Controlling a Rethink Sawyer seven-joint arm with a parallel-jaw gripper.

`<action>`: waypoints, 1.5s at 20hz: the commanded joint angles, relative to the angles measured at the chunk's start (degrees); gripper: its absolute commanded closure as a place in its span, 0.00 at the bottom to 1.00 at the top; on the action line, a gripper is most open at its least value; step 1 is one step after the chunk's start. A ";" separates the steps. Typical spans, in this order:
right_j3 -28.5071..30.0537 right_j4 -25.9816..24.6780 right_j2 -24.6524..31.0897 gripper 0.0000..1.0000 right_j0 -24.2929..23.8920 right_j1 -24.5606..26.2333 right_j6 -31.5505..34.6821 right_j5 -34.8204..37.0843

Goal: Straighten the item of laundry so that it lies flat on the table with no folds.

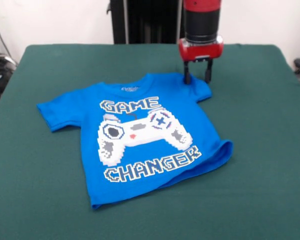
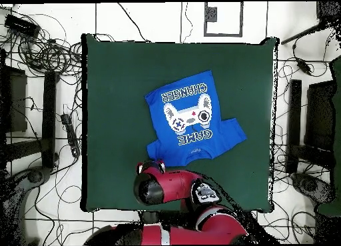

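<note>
The blue T-shirt (image 1: 140, 135) lies print side up near the middle of the green table (image 1: 270, 125). The white controller and "GAME CHANGER" print shows. Its hem is rolled up at the corner at the picture's right (image 1: 224, 150). The left sleeve (image 1: 55, 112) is spread out. My gripper (image 1: 198, 76) hangs straight down at the far edge of the right sleeve (image 1: 200, 90), its two black fingers apart, holding nothing, tips at about cloth height. In the overhead view the shirt (image 2: 190, 117) lies on the table (image 2: 113, 90) and the arm (image 2: 163, 183) partly hides the gripper.
The black pedestal (image 1: 145, 20) stands behind the table's far edge. Cables and black equipment (image 2: 46, 90) lie on the floor along both sides of the table. Green felt surrounds the shirt on all sides.
</note>
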 commanded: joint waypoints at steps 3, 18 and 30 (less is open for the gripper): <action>1.08 4.94 1.98 0.00 0.66 6.93 12.28 1.39; 0.09 15.01 3.29 0.00 8.33 7.97 16.30 -0.57; 0.46 19.99 3.66 0.00 10.49 7.43 15.52 -0.82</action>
